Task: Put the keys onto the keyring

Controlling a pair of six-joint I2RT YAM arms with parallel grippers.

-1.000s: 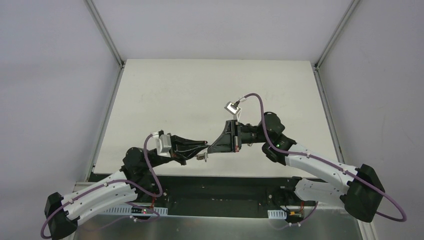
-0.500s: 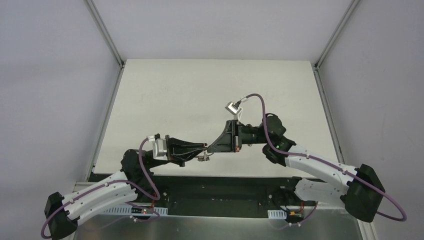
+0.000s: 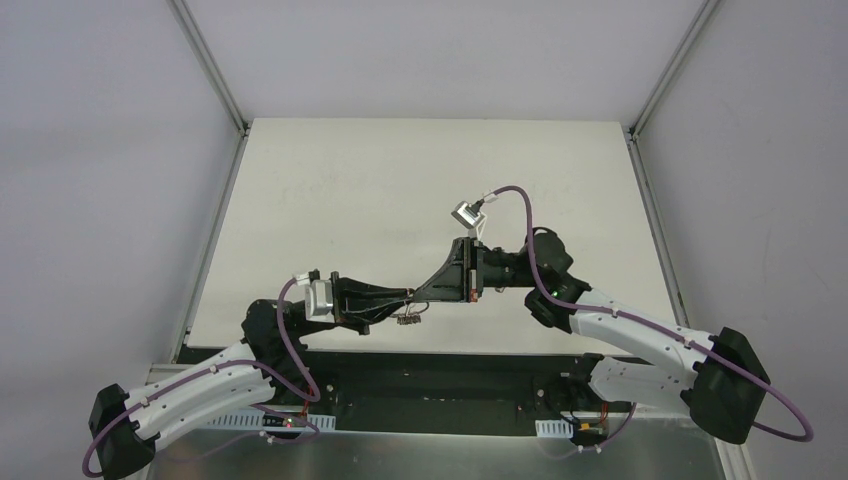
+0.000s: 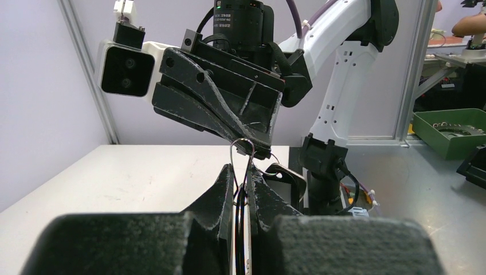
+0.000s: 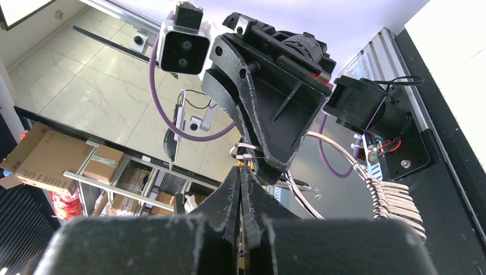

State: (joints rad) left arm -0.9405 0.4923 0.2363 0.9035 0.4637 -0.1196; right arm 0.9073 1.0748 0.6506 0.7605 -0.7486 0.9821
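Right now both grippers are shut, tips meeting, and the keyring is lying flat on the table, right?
No. The left wrist view shows the keyring held up off the table, pinched in the left gripper. The rest holds only for the right gripper: it is shut, tips meeting.

Robotics lab, enclosed test cell.
White table (image 3: 400, 180) boxed in by plain grey panels (image 3: 100, 200) on aluminium frame posts (image 3: 210, 70), with robot arms (image 3: 640, 335) bolted at its near edge. Left wrist view: a bench beyond holds a green parts bin (image 4: 458, 134). Right wrist view: tiled wall (image 5: 74, 97), a metal rack (image 5: 109, 186) with cardboard boxes (image 5: 43, 160), and exposed wiring (image 5: 381, 152) by the arm base.
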